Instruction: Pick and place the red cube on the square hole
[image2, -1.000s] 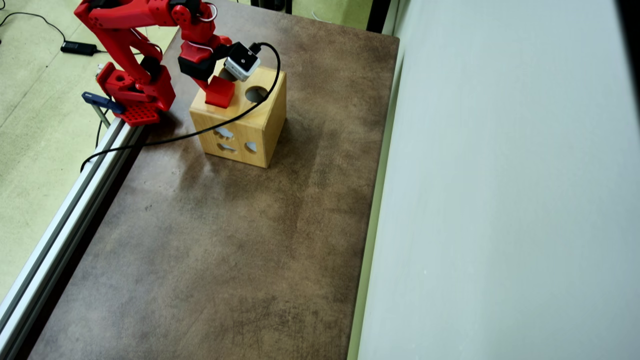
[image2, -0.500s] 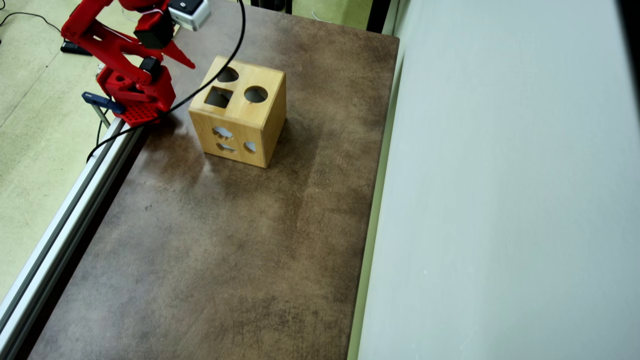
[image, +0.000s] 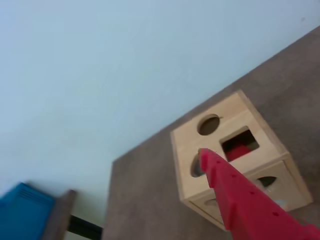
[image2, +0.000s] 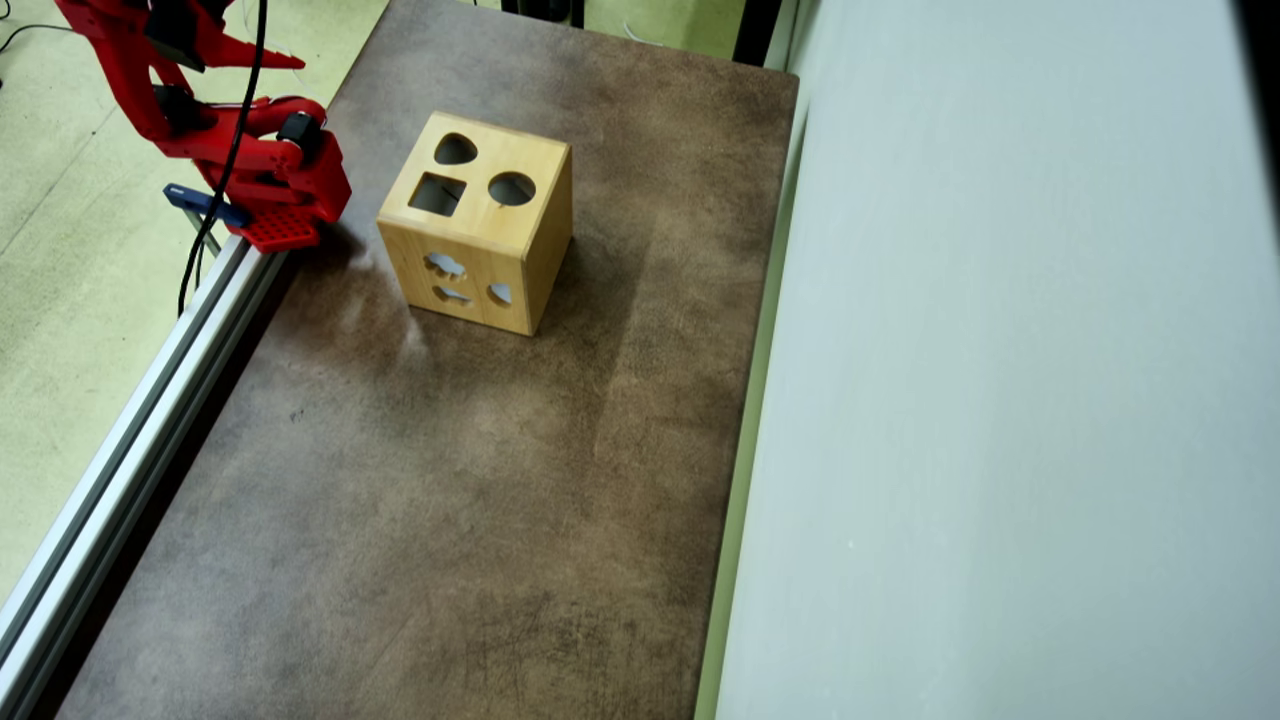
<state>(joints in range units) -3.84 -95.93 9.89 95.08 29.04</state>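
Withdrawn since a second ago: pincer (image2: 275, 62), off the wooden box (image2: 480, 255), apparently empty, whether open or closed cannot be told; red cube (image: 239, 150) inside square hole (image2: 437, 194), on worktop (image2: 450, 500); judged light, rigid, graspable by opposite flat faces.
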